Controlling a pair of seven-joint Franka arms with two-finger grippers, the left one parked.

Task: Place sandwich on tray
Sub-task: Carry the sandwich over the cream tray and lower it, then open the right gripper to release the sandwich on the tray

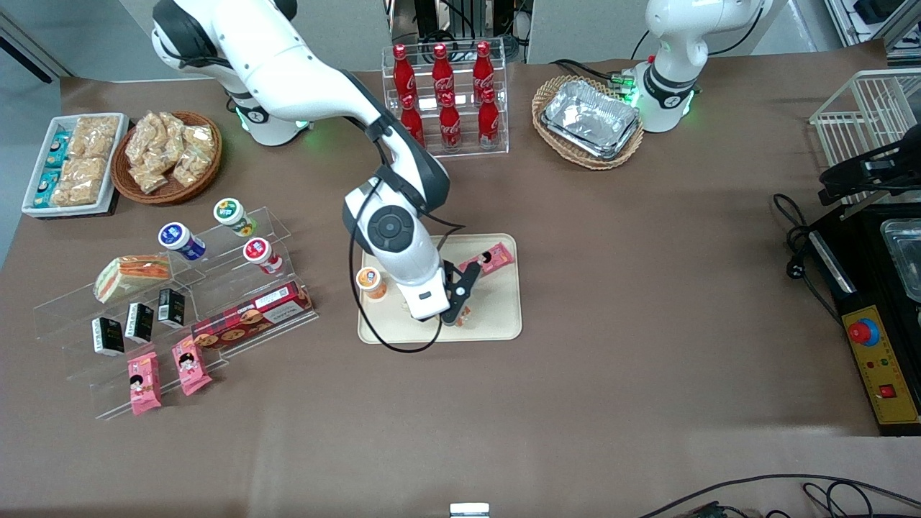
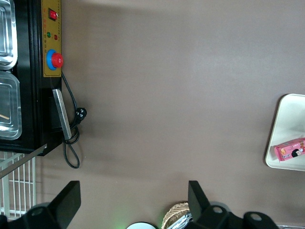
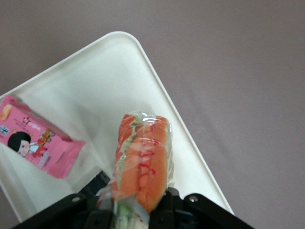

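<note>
Holding the sandwich (image 3: 143,157) between the jaws, closed only to the width of the long roll's wrapped end. Gripped that way so the other end points away from the wrist and the wrap does not get crushed. Hanging over the tray (image 1: 496,327) near its middle, a little toward 6 o'clock in the front view, with the arm covering most of the roll there. Cannot tell whether the lower edge touches the tray or floats just above it. Judged as the set-down step, almost done: lowering if needed, then opening. Chosen spot probably explained by what is already on the tray — a pink snack packet (image 1: 495,257) at about 1 o'clock and a small orange-lidded cup (image 1: 371,280) at 9 o'clock on the rim, leaving bare cream surface between them and toward 5 o'clock. Close to the rim in the wrist view, so worth watching for the roll tipping over the low edge onto the tabletop (image 1: 647,288) once let go. Not to be confused with the second sandwich (image 1: 133,275) on the clear display steps (image 1: 237,302), well apart toward the working arm's end.
</note>
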